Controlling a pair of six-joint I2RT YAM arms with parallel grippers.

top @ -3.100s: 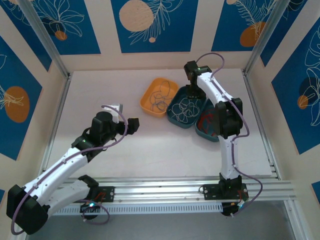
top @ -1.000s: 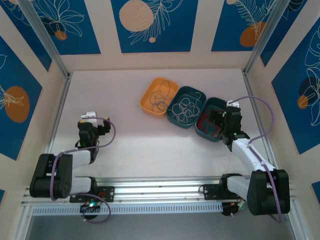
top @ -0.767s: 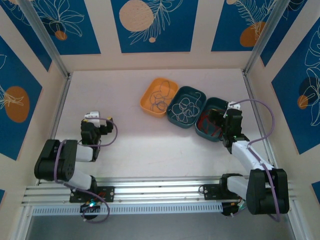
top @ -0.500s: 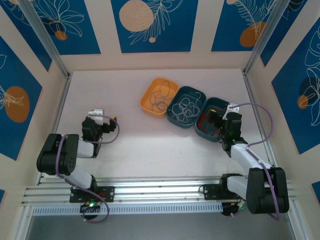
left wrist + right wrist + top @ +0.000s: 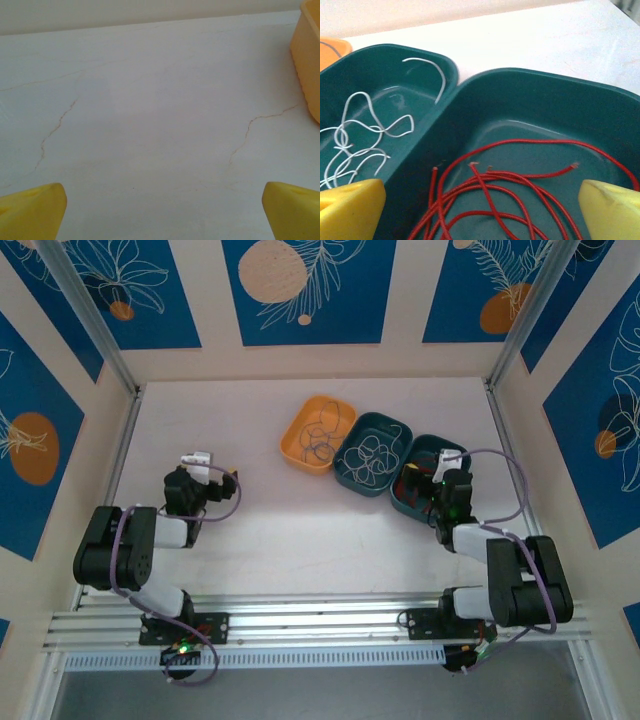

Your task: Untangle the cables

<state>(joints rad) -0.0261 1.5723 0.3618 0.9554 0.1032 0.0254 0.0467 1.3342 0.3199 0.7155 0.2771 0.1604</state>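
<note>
**Ana:** Red cables lay loose in the end tray just right of the middle teal tray. Whitish cables curled inside that middle tray. Bluish cables sat in the orange tray just left of it.

**Ben:** What had changed?

**Ana:** Both arms had folded back toward their bases. Three seconds earlier the right gripper hung over the middle tray's far side. Now it sat low at the near side of the end tray, jaws spread wide and empty. The left gripper had drawn well left of the middle tray, over bare bench, equally wide and holding nothing.

**Ben:** Meaning?

**Ana:** I judged the untangling unfinished. Each colour kept its own tray, with thin looping strands and none seen crossing between trays.
</note>
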